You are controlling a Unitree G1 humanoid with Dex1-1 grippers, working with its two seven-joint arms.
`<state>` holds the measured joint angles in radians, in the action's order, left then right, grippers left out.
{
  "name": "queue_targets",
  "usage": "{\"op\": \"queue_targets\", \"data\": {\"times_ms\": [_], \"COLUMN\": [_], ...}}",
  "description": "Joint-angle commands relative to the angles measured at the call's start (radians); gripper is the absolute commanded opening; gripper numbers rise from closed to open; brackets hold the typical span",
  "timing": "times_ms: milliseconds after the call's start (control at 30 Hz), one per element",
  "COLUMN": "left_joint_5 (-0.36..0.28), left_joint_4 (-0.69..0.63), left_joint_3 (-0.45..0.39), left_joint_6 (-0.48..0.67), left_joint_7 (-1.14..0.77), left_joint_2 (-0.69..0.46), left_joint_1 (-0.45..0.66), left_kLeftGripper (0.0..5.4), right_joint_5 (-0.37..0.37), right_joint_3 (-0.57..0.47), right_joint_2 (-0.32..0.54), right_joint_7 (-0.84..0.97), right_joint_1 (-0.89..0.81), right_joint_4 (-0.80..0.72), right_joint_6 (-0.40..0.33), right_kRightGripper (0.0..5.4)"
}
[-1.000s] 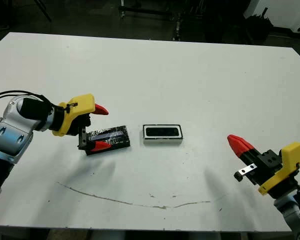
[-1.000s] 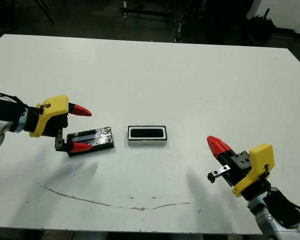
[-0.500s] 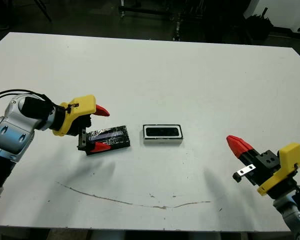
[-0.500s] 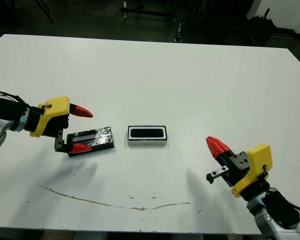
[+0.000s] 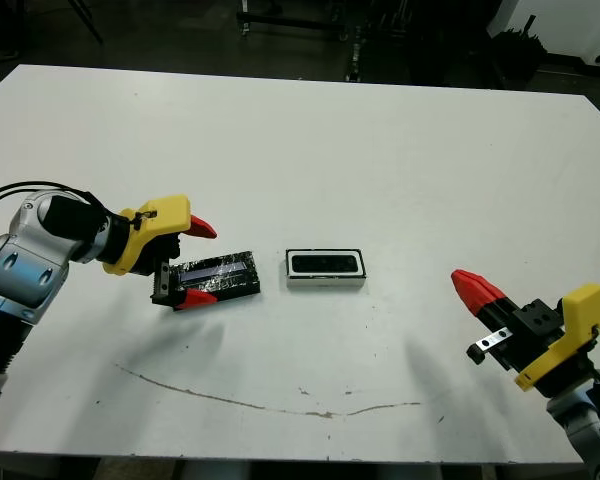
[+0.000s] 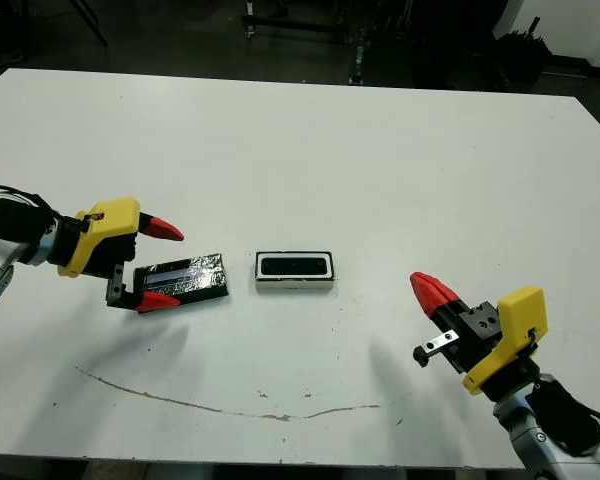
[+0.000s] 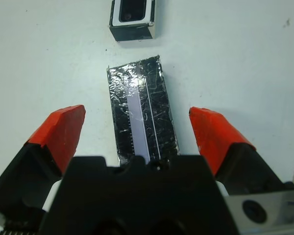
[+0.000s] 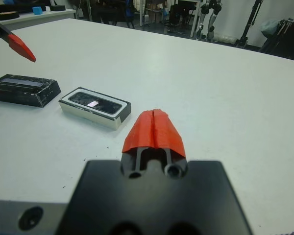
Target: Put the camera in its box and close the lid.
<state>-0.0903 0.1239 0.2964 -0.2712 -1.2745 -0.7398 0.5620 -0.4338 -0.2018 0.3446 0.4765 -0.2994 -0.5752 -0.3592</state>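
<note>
I see the box (image 5: 325, 268) near the middle of the table (image 5: 380, 150), with the camera (image 5: 325, 264) lying in it. The lid (image 5: 218, 275) lies flat on the table just left of the box, apart from it. My left gripper (image 5: 194, 263) sits at the lid's left end, one finger on its far side, one on its near side. My right gripper (image 5: 477, 289) is well apart, at the near right of the table.

A lab: white table (image 5: 330, 150), equipment stands (image 8: 206, 14) beyond.
</note>
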Motion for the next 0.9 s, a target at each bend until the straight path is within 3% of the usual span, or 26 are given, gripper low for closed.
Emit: {"op": "queue_targets", "data": {"times_ms": [33,500,633,900], "left_joint_5": [0.027,0.033,0.024,0.050], "left_joint_4": [0.011,0.006,-0.015,-0.014], "left_joint_3": [0.007,0.013,0.014,0.013], "left_joint_6": [0.031,0.025,-0.040,-0.017], "left_joint_7": [0.015,-0.013,-0.026,0.001], "left_joint_2": [0.006,-0.010,-0.018,-0.019], "left_joint_1": [-0.004,-0.017,-0.025,-0.048], "left_kLeftGripper": [5.40,5.40,5.40,5.40], "right_joint_5": [0.005,-0.003,-0.012,-0.004], "right_joint_3": [-0.004,-0.010,-0.011,-0.004], "right_joint_2": [0.016,0.013,0.010,0.012], "right_joint_7": [-0.002,-0.008,-0.010,-0.024], "right_joint_1": [-0.008,-0.018,-0.019,-0.028], "right_joint_4": [0.004,-0.005,-0.004,-0.013], "right_joint_6": [0.006,0.000,-0.007,-0.006], "right_kRightGripper": [0.01,0.01,0.01,0.01]}}
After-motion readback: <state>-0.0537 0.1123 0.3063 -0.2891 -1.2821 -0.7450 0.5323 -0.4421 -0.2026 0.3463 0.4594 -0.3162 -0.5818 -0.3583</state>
